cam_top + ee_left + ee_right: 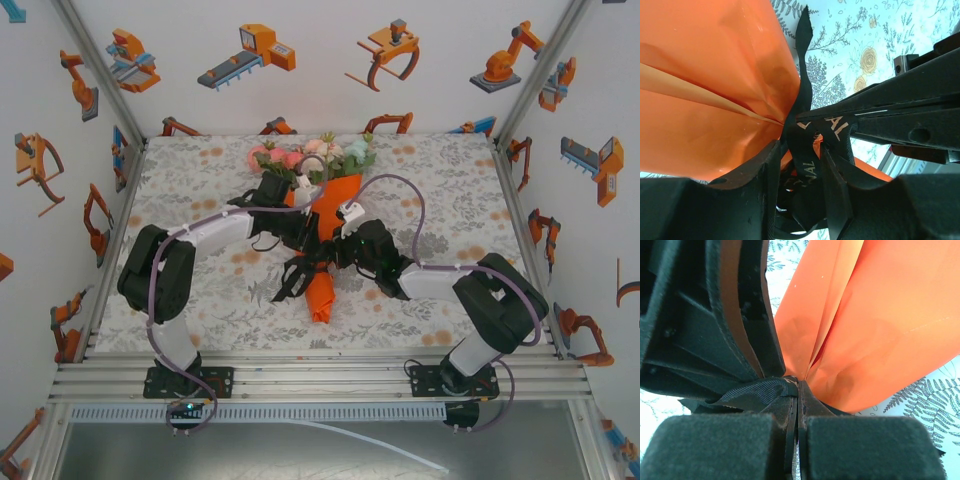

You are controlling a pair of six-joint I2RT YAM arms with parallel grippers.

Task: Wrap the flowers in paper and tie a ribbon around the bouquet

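L gripper [799, 152]: jaws part-way apart, not wide. The ribbon [805, 85] fills the gap btwn its fingers [760, 190], printed letters facing the wrist cam, and looks to touch both inner faces. Clamped or just threaded through: can't tell.
R gripper [797, 387]: clenched tight, pads flush, no gap. A bit of ribbon is nipped at the very tips, w/ the woven band draped over one pad.
Meeting point: the two grippers are tip to tip at the pinched waist of the bouquet [322, 215]. In L wrist view the R gripper comes in from the right, its tips on the ribbon just beside the L fingers.
ribbon: black, sits at the waist where the paper [715, 75] gathers into folds. One free end runs off past the paper over the tabletop [855, 30].
paper: orange, wrapped as a cone, fans out wide from the pinch.
flowers [310, 155]: pink, white and mint heads at the cone's wide mouth, near the far edge, abt centre.
bouquet: lies flat mid-tabletop, blooms to far edge, thin crumpled tail toward near edge, btwn the two arms.
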